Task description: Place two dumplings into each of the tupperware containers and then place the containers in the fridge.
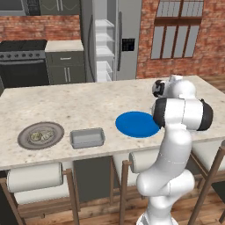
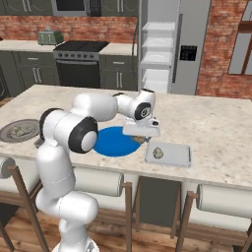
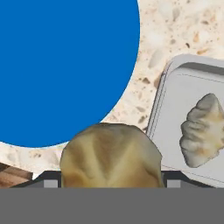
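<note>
My gripper point(image 2: 141, 136) hangs just above the counter between the blue plate and a tupperware container point(image 2: 168, 154). It is shut on a tan dumpling point(image 3: 110, 153), which sits between the gripper point(image 3: 110, 178) jaws in the hand view. Another dumpling point(image 3: 202, 130) lies inside that container point(image 3: 175, 87), also seen as a small lump, the dumpling point(image 2: 158, 152). A second tupperware container point(image 1: 87, 138) stands near the front edge, with nothing in it. The round grey plate point(image 1: 40, 135) holds two dumplings point(image 1: 41, 135). The fridge point(image 1: 110, 39) stands open at the back, white shelves showing.
The blue plate point(image 1: 137, 124) lies bare beside my arm. Bar stools point(image 1: 35, 178) line the counter's front edge. A black oven range point(image 2: 78, 64) stands left of the fridge point(image 2: 167, 44). The grey plate point(image 2: 19, 130) is at the counter's far left.
</note>
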Tool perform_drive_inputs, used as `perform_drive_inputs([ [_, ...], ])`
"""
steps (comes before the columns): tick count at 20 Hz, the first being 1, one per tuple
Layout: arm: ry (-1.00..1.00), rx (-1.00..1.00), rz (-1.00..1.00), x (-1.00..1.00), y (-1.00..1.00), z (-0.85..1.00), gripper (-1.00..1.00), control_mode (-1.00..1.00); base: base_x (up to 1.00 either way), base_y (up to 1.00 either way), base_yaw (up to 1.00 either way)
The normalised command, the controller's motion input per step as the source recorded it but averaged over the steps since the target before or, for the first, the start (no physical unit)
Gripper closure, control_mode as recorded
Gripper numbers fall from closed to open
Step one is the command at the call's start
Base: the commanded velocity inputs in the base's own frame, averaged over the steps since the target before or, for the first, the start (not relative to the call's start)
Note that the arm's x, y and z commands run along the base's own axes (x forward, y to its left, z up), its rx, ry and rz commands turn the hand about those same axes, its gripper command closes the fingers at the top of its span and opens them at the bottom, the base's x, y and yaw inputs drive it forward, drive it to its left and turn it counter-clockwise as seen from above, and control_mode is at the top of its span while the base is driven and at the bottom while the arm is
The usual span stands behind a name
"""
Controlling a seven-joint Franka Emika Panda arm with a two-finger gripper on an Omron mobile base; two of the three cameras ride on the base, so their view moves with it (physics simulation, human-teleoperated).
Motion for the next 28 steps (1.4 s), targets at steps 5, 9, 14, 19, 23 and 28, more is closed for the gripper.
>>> perform_drive_inputs([
  [5, 0.05, 0.01, -0.09, 0.0, -0.84, 0.08, 1.0, -1.0, 0.0, 0.0, 0.0],
  [9, 0.01, 0.04, -0.09, 0.04, -0.8, 0.0, 1.0, -1.0, 0.0, 0.0, 0.0],
  [14, 0.0, 0.03, -0.05, 0.24, -0.58, -0.06, 1.0, -1.0, 0.0, 0.0, 0.0],
  [19, 0.0, 0.01, -0.01, 0.38, -0.43, -0.47, 1.0, -1.0, 0.0, 0.0, 0.0],
  [23, 0.0, 0.0, -0.01, 0.33, -0.3, -0.58, 1.0, -1.0, 0.0, 0.0, 0.0],
  [28, 0.0, 0.0, -0.01, 0.03, -0.1, -0.63, 1.0, -1.0, 0.0, 0.0, 0.0],
])
